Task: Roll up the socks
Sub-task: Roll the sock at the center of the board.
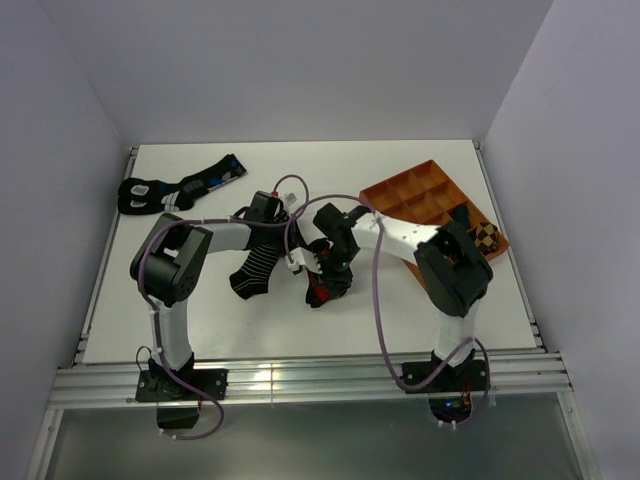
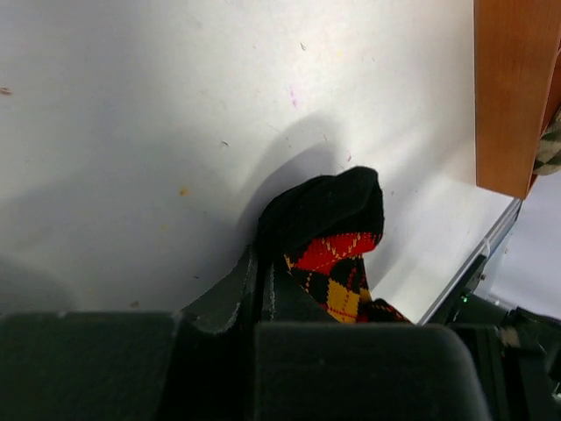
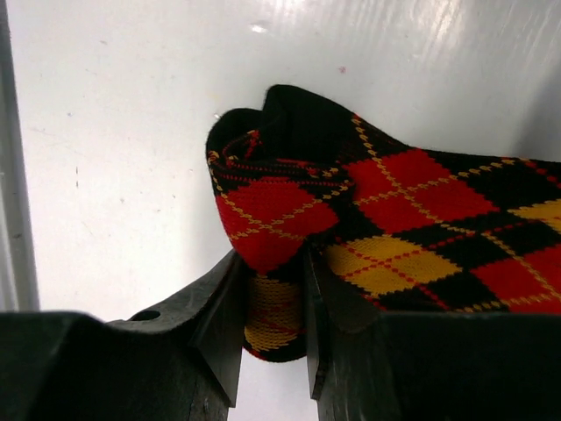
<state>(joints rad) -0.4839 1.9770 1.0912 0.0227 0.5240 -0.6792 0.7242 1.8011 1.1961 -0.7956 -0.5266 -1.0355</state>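
The long black sock with red and yellow argyle diamonds [image 1: 327, 288] lies bunched at the table's middle. My right gripper [image 1: 328, 262] is shut on a fold of it, which shows close up in the right wrist view [image 3: 289, 206] between that gripper's [image 3: 272, 263] jaws. My left gripper [image 1: 300, 262] comes in from the left. In the left wrist view its jaws [image 2: 263, 267] are almost together on the sock's black end [image 2: 329, 206]. The short black sock with thin white stripes [image 1: 255, 268] lies flat, partly under my left arm.
An orange compartment tray [image 1: 420, 195] stands at the back right, with a brown-checked rolled bundle [image 1: 485, 237] at its near corner. Black socks with blue and white marks [image 1: 180, 188] lie at the back left. The tray's side [image 2: 513, 88] shows in the left wrist view.
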